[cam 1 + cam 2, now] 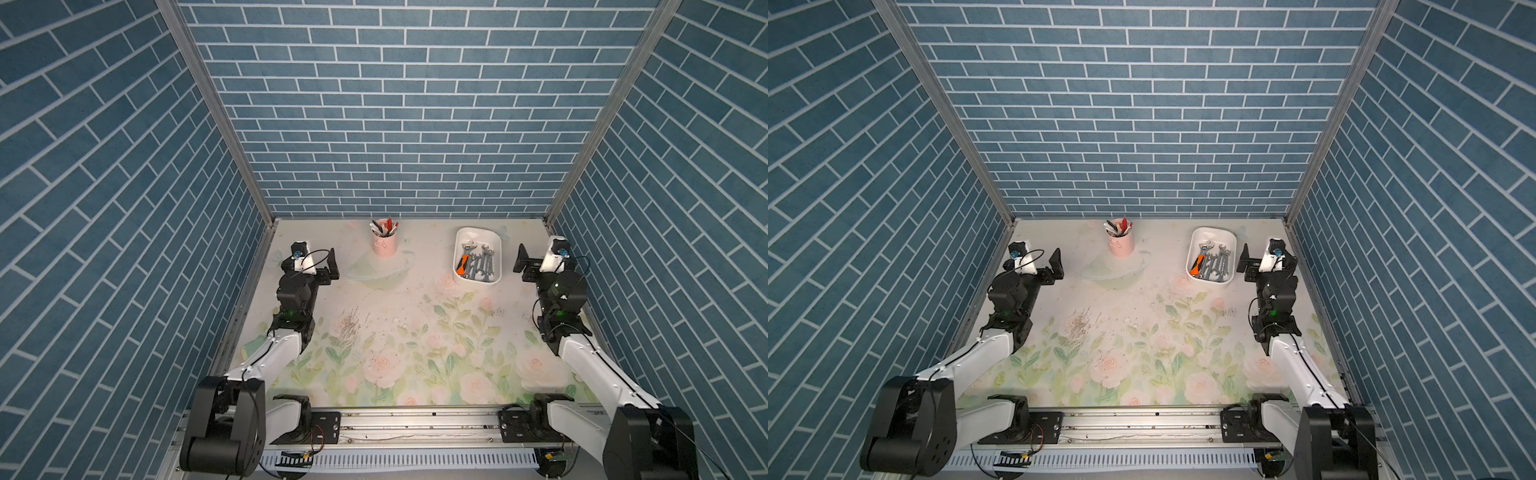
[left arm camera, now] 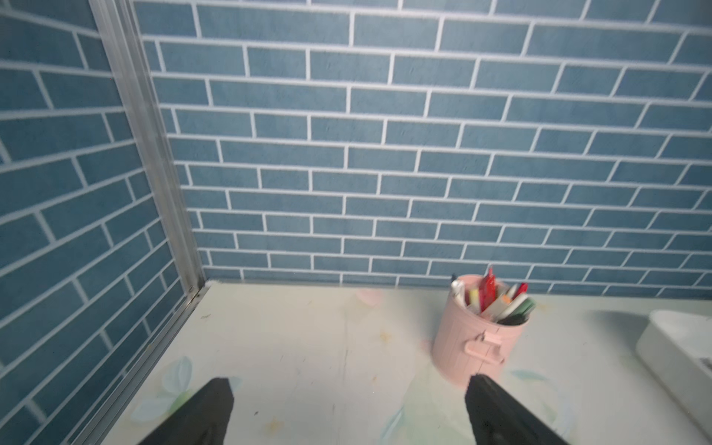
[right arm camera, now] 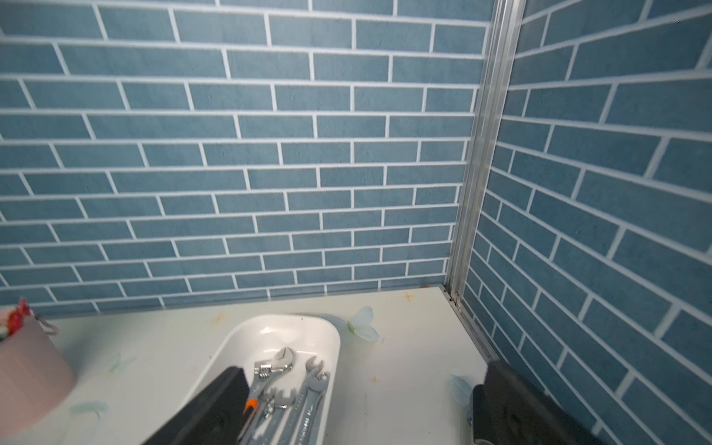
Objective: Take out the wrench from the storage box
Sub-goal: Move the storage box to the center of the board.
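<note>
Blue brick-pattern walls (image 1: 395, 104) on three sides, pale floral tabletop (image 1: 395, 303) beneath. Close to the back wall, pink pen cup (image 1: 385, 247), upright, stuffed with pens. To the right of the pen cup and well apart from it, at about the same depth: white storage box (image 1: 478, 233), shallow, rounded corners, visible in both top views. Inside it, several grey wrenches (image 1: 482, 266) lying side by side lengthwise, bunched toward the near end, far end bare. Among them, on the side nearer the pen cup, an adjustable wrench (image 3: 283, 358) with an orange grip. All still in the box, none lifted out. To the left of the pen cup, well apart from it: left gripper (image 2: 348, 381), fingers (image 2: 215, 408) spread wide, nothing between them. Farther right of the pen cup than the box, high above the table: right gripper (image 3: 368, 370), likewise spread wide, gripping nothing. In the right wrist view, one finger across the box's edge, but not touching it.
</note>
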You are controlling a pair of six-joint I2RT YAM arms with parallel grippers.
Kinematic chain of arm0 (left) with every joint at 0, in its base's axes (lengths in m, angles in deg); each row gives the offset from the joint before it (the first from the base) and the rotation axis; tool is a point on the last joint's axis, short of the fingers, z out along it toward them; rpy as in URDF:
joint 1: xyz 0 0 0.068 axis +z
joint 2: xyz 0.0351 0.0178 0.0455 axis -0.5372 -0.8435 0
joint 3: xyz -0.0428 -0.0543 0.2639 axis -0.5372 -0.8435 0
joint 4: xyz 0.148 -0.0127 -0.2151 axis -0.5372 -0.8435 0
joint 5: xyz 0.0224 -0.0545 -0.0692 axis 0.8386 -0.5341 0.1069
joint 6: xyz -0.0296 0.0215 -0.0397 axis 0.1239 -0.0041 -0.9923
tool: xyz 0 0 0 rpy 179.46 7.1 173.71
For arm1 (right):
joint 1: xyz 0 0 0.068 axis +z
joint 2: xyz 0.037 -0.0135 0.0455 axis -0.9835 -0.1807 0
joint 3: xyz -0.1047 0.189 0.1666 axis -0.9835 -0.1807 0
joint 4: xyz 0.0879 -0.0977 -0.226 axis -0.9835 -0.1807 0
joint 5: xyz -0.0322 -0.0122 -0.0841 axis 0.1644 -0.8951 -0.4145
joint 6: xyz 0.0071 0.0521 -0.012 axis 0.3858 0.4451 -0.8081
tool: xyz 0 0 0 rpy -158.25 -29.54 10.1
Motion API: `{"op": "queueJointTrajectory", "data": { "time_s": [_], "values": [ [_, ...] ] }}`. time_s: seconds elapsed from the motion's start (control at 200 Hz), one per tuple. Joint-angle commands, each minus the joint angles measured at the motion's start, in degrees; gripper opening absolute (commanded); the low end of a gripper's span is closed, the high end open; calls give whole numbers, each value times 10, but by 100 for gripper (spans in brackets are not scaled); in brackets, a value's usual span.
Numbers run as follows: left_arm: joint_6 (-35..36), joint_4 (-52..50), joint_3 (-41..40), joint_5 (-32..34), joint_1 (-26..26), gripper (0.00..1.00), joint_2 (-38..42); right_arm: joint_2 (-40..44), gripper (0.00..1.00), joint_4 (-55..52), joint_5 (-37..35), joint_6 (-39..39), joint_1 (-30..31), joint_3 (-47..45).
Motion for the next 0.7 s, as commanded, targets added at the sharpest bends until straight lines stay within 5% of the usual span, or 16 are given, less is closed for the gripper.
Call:
{"op": "queueJointTrajectory", "data": {
  "time_s": [0.0,0.255,0.355,0.695],
  "values": [
    [-57,-149,68,-6,-17,100,26,15,100,-210,13,88,-2,65],
    [-231,-386,209,-79,-19,100,15,-80,100,-400,84,152,-2,189],
    [-224,-467,247,-117,-13,100,-21,-152,100,-444,90,152,-2,234],
    [-213,-497,215,-166,-15,100,-16,-403,90,-549,102,140,-4,416]
  ]
}}
